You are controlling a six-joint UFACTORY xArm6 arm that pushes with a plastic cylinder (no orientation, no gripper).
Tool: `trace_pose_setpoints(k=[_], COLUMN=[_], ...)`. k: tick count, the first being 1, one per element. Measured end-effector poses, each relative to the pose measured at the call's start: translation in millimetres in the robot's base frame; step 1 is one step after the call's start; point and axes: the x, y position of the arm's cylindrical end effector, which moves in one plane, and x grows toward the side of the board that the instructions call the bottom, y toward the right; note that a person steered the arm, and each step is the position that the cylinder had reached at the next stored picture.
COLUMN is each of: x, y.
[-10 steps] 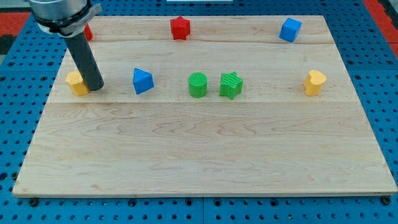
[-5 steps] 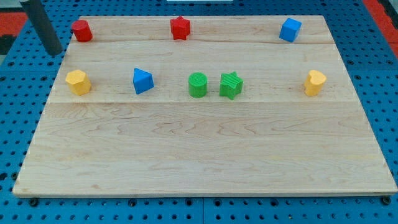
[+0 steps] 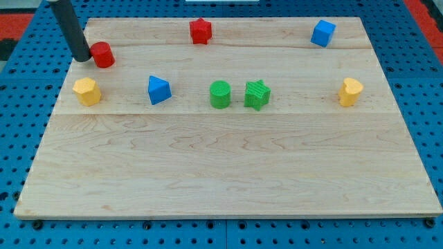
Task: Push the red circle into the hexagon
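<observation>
The red circle (image 3: 102, 54) lies near the board's top left corner. My tip (image 3: 83, 58) is against its left side, with the dark rod rising toward the view's top left. A yellow hexagon-like block (image 3: 86, 91) sits just below the red circle, slightly to its left, with a small gap between them.
A blue triangle (image 3: 158, 90), a green circle (image 3: 220, 94) and a green star (image 3: 257, 94) stand in a row across the middle. Another yellow block (image 3: 351, 91) is at the right. A red star (image 3: 200, 30) and a blue cube (image 3: 322, 32) are along the top.
The red circle has slid down and to the right, toward the left yellow block. My tip moved from beside that yellow block, out past the board's left edge, to the circle's left side.
</observation>
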Motion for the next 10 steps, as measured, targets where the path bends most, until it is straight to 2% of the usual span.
trace_pose_setpoints(k=[1,2,4,6,7,8,9,10], x=[-29,-41,26,-42,-25,24,30,16], y=[-7,-7,2,8,40,56,57,57])
